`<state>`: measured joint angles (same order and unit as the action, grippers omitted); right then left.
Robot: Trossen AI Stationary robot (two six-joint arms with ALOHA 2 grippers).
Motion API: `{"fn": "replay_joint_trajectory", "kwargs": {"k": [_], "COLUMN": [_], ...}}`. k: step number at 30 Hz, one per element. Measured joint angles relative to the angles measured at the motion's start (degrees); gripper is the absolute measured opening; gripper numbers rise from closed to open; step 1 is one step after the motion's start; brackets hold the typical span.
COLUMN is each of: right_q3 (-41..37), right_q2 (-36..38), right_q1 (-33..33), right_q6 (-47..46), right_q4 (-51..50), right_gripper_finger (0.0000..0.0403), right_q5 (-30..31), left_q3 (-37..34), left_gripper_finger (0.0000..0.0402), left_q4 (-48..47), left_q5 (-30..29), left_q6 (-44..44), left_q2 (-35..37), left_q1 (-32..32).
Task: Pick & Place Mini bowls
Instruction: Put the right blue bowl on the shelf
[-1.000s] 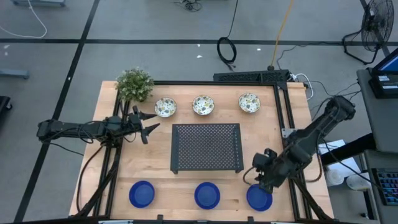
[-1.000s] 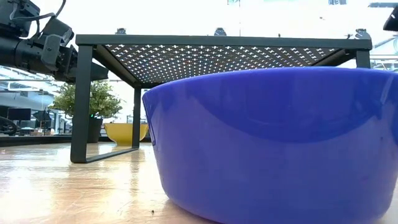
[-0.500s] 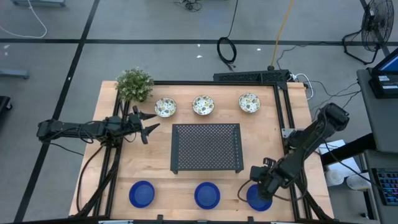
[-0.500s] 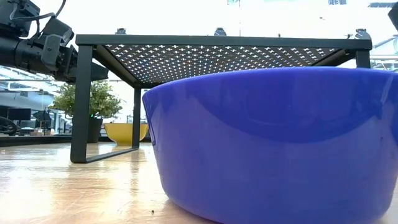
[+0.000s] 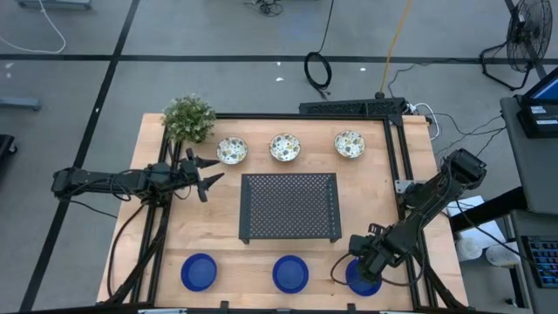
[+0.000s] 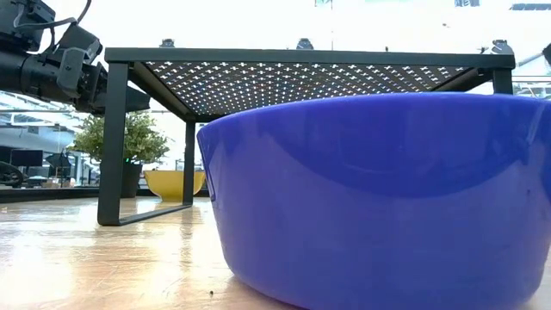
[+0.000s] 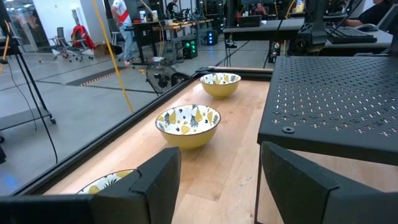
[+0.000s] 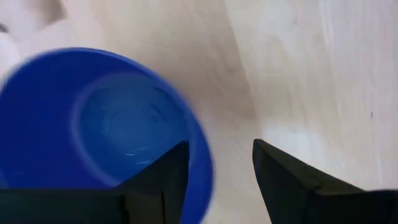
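Wooden table (image 5: 209, 240); right fingers (image 8: 165, 180) parted over blue bowl's (image 8: 93, 118) rim; left fingers (image 7: 155, 180) spread, idle.

From where I work, I find no words, numbers, brand marks or signs that can be read on anything in these views. The only markings I see are the leafy painted patterns inside the white bowls (image 7: 187, 120), and those are decoration, not lettering. Whatever hangs or stands in the room behind the table (image 7: 236, 168) can be made out, but shows no readable lettering.
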<state>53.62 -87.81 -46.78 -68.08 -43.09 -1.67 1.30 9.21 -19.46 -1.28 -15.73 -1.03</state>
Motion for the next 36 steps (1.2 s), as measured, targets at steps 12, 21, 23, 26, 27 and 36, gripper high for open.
{"fn": "replay_joint_trajectory", "kwargs": {"k": [12, 21, 23, 26, 27, 36], "right_q3": [-5.7, -7.2, -7.3, -7.4, -7.5, -7.5], "right_q2": [0.0, 0.2, 0.3, 1.1, 1.5, 7.1], "right_q1": [1.1, 1.1, 1.4, 2.1, 2.4, 4.5], "right_q6": [-1.7, -1.4, -1.3, -1.3, -1.3, -1.7], "right_q4": [-0.1, -0.2, -0.2, -0.4, -0.4, 0.2], "right_gripper_finger": [0.0164, 0.0164, 0.0164, 0.0164, 0.0164, 0.0164], "right_q5": [-0.1, 0.1, -0.1, -0.2, -0.4, -1.4], "left_q3": [0.0, 0.0, 0.0, 0.0, 0.0, 0.0], "left_gripper_finger": [0.0228, 0.0228, 0.0228, 0.0228, 0.0228, 0.0228], "left_q4": [0.0, 0.0, 0.0, 0.0, 0.0, 0.0], "left_q5": [0.0, 0.0, 0.0, 0.0, 0.0, 0.0], "left_q6": [0.0, 0.0, 0.0, 0.0, 0.0, 0.0], "left_q2": [0.0, 0.0, 0.0, 0.0, 0.0, 0.0], "left_q1": [0.0, 0.0, 0.0, 0.0, 0.0, 0.0]}}
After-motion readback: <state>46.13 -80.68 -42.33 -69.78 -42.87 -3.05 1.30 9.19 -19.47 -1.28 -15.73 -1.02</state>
